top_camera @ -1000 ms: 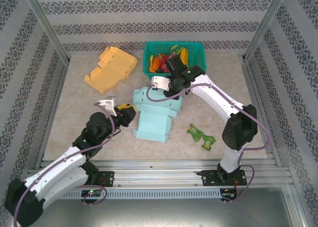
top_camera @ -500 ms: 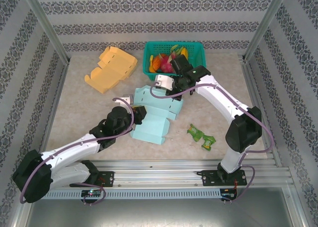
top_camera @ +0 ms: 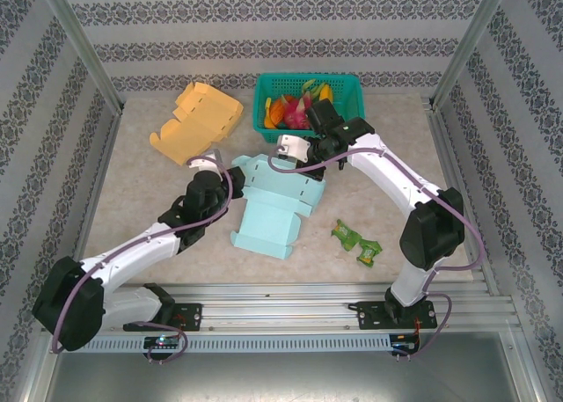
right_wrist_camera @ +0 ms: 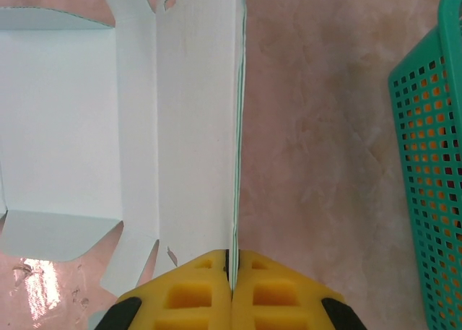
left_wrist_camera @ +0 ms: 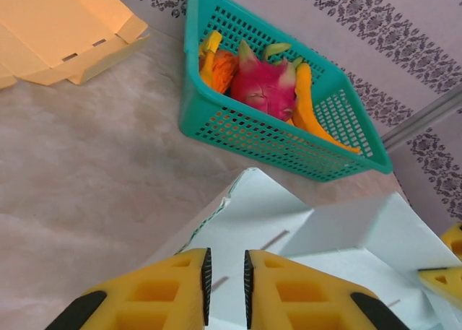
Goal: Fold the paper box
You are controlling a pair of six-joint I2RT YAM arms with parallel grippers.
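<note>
Paper box [top_camera: 264, 226], pale blue, flat, creased card

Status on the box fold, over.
Right gripper shut on blue paper box, far edge. Left gripper near-closed at its left flap, grip unclear. Basket close behind, not blocking.

No word, number or brand can be read on the paper box [top_camera: 268, 213] or the green packet [top_camera: 356, 241], whose markings are too small to tell.

arms [top_camera: 387, 171]: white shells, black joints | cables [top_camera: 480, 241]: purple | pincer fingers [left_wrist_camera: 166, 290]: yellow — square cut-outs
</note>
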